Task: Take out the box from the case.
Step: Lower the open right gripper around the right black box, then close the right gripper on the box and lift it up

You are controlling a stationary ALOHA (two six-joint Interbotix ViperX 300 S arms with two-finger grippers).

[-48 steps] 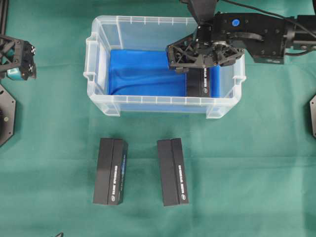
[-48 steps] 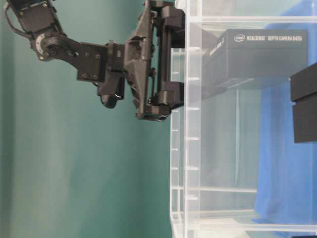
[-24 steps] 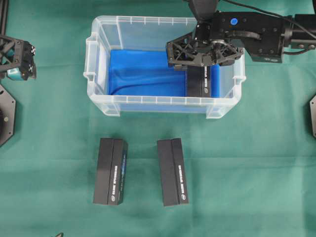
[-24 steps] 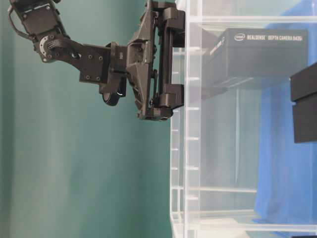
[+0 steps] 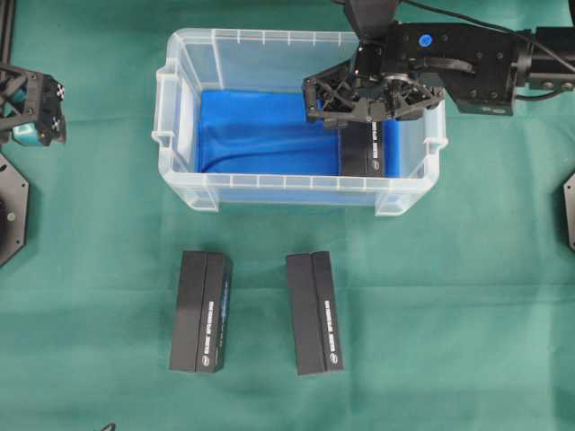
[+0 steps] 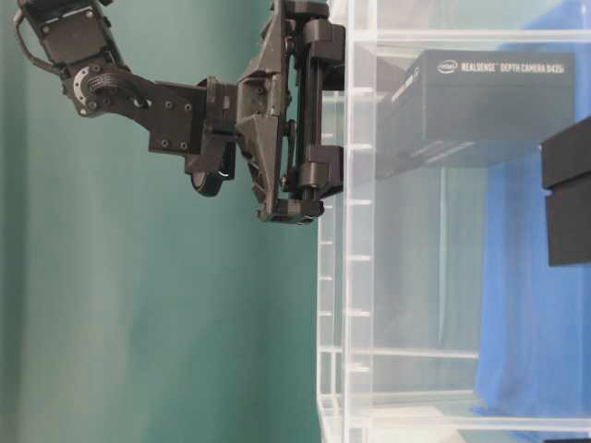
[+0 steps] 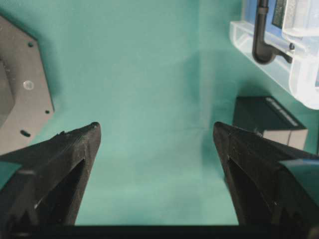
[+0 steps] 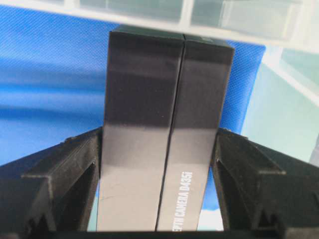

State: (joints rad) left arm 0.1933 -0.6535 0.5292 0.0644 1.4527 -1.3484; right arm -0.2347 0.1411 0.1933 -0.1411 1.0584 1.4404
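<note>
Box (image 8: 164, 144) in case (image 5: 269, 189) clasped by right hand (image 8: 159, 164), two more boxes (image 5: 256, 312) outside, left hand (image 7: 157, 144) released

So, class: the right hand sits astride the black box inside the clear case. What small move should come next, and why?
Probably finish closing the right hand on the box, then lift. In the wrist view its fingers flank both long sides, seemingly touching, and the box lies on the blue lining inside the case. The left hand is open, away over the cloth.

- Case (image 5: 180, 108): looking like clear, smooth plastic, with blue cloth lining (image 5: 260, 135).
- Box (image 8: 164, 149): showing smooth, slightly glossy black card.
- Desk (image 5: 449, 314): wearing matt green cloth.
</note>
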